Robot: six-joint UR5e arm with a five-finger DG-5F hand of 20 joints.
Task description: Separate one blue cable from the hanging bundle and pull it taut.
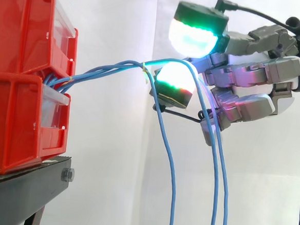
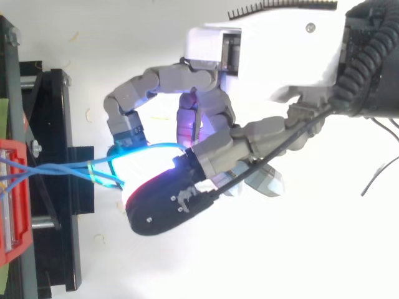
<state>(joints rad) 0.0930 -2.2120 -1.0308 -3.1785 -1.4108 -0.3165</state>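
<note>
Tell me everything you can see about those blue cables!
The blue cables are thin, smooth, light-blue strands that look plastic-coated. They come out between the two stacked red bins on the left and run together to a small pale tie. One strand drops just past the tie. Others arch on into the hand, then hang down past the bottom of the side view.

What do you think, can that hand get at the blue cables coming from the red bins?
Probably yes: the hand sits right among the blue cables, a little out from the red bins, with nothing between. Whether it grips one, I cannot tell.
</note>
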